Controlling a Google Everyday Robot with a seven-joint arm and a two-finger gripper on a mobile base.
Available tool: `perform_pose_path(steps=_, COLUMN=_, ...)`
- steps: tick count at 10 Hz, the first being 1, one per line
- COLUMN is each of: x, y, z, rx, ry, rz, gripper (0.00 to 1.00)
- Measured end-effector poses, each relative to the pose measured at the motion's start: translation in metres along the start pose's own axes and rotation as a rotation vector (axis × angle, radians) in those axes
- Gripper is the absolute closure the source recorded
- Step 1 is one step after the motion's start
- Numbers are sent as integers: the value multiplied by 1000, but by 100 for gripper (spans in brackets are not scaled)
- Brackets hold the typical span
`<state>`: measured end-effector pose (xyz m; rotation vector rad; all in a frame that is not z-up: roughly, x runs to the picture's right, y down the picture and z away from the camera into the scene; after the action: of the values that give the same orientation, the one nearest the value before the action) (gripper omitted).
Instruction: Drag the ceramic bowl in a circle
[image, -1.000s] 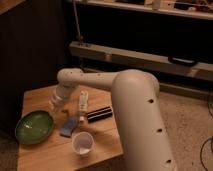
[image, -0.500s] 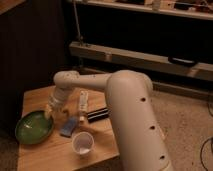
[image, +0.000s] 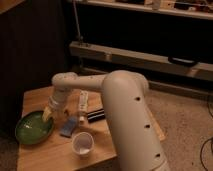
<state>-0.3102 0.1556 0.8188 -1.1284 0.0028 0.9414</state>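
Note:
The ceramic bowl (image: 31, 129) is wide, shallow and green. It sits at the left front of the small wooden table (image: 55, 155). My white arm reaches down from the right, over the table. At its end, the gripper (image: 47, 116) is at the bowl's right rim, over the inner edge. I cannot tell whether it touches the rim.
A small white cup (image: 82, 144) stands near the table's front edge. A blue packet (image: 69, 126) lies just right of the bowl. Behind them lie a white bar-shaped item (image: 83, 101) and a dark flat object (image: 96, 115). A dark shelf unit (image: 150, 55) stands behind the table.
The arm has moved slightly left and down, and the gripper has stayed near the bowl's right rim. The bowl and cup have stayed in place.

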Motion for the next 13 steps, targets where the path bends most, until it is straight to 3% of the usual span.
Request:
perform_pose_path(steps=9, x=-4, y=0, z=21, rx=14, ry=40, rz=-4, gripper=41)
perform_pose_path(steps=12, x=-8, y=0, z=24, rx=21, ry=42, rz=-3, gripper=63)
perform_pose_path(steps=13, x=-9, y=-1, z=26, rx=28, ry=50, rz=-3, gripper=75)
